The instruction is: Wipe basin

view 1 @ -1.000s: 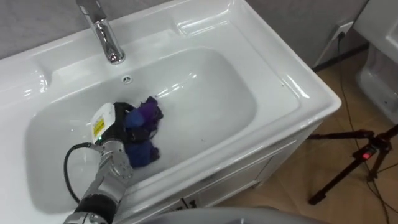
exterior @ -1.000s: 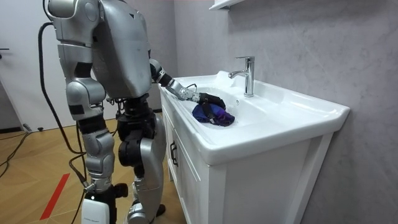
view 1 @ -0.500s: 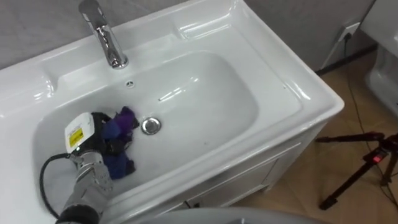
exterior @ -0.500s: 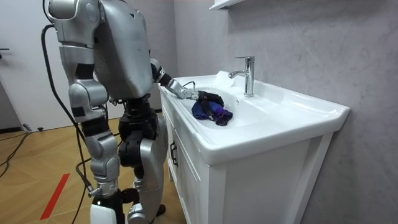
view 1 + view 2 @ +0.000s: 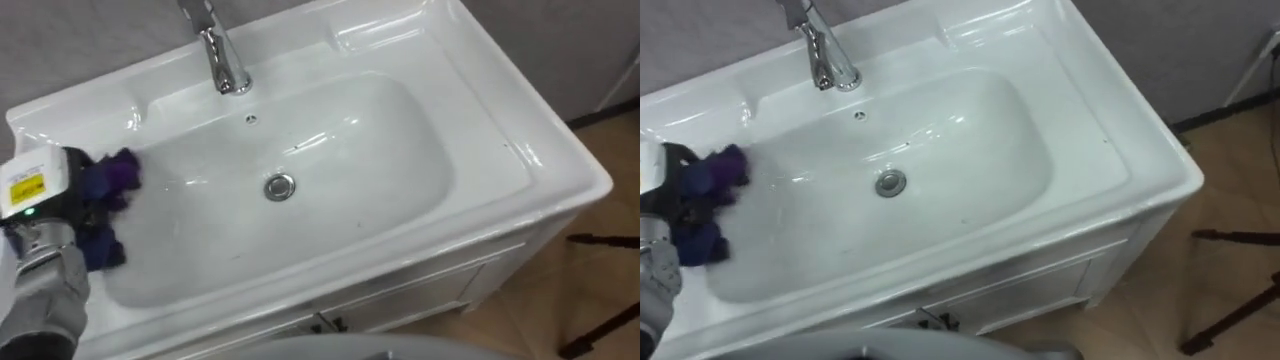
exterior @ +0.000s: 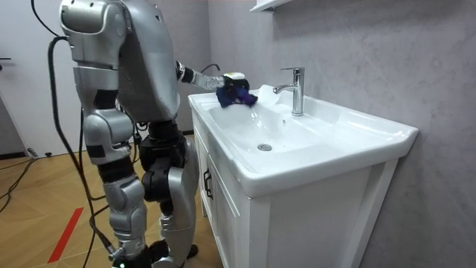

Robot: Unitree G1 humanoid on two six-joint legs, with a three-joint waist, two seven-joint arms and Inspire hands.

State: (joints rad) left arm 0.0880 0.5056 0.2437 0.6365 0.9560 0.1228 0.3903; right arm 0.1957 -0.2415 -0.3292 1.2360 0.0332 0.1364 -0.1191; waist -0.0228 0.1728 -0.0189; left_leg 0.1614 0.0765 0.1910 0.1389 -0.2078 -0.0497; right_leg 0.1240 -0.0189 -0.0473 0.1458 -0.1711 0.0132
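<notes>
A white ceramic basin with a chrome faucet at its back and a round drain in its bottom stands before me. My left hand is at the basin's left end, fingers curled round a crumpled purple and blue cloth. In the room view the cloth hangs from the hand above the basin's rim, to the room view's left of the faucet. The cloth is clear of the bowl's left wall.
The basin sits on a white cabinet against a grey wall. A wood floor lies to the right, with a black stand's legs on it. A white shelf hangs above the faucet.
My left hand has swept the cloth from the bowl's bottom, off the drain, to the left end and up toward the rim. The eye view has shifted too.
</notes>
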